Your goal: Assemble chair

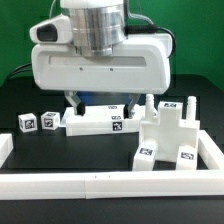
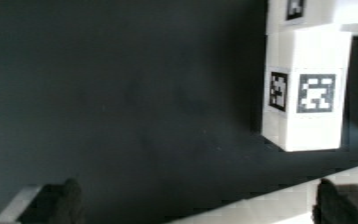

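My pincer (image 2: pixel 202 207) is apart, with nothing between its fingers (image 2: pixel 51 204), and it hangs low over the dark desk (image 2: pixel 123 110), about the middle of it. The parts of the chair (image 1: pixel 166 142) lie scattered: a long white slab (image 1: pixel 100 121) with tags lies just beside my fingers, on the side of the desk's back edge; two small tagged blocks (image 1: pixel 27 122) stand toward the desk's edge at the exterior view's left; a bigger blocky piece (image 1: pixel 158 127) with short posts pointing up stands near the front corner at the exterior view's right, close to the border rail (image 1: pixel 100 186). In the wrist view only one white tagged part shows, most likely the bigger blocky piece, and it lies off to one side, not between my fingers. Here is the main danger, I think: if I descend and close now, the fingers meet on empty desk, or one finger lands on top of the slab and pushes or tips it. A pushed slab can slide into the small tagged blocks or turn, and then it sits badly for the grasp. My wide body also hides part of the slab from the exterior camera, so I cannot tell exactly how near my fingers are to it.
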Motion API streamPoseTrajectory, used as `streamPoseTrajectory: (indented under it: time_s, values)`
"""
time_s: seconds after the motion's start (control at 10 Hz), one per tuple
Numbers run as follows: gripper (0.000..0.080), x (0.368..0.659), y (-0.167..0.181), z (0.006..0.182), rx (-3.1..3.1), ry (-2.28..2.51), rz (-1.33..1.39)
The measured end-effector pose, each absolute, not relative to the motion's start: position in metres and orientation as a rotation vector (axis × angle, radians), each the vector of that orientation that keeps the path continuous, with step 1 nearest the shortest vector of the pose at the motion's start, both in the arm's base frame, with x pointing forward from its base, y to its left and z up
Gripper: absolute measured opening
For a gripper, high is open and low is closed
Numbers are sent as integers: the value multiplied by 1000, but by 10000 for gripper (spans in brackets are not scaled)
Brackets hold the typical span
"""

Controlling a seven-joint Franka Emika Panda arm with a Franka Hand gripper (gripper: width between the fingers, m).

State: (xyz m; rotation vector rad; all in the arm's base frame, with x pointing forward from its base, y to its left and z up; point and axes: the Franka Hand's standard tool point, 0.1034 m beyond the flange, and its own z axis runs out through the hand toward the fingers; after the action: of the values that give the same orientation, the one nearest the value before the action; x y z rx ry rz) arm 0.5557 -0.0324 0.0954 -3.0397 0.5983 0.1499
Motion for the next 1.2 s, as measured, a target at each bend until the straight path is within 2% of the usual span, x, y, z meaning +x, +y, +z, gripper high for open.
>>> streamPoseTrajectory:
  time_s: [0.2,0.6,1.0,1.2]
  values:
    - [649,535,-36,92,-2980,798,159]
    - [649,537,-30,90,-2813,1200,168]
    - [649,489,-45,77,-2416,1832,213]
    - [649,486,-42,75,-2372,1894,229]
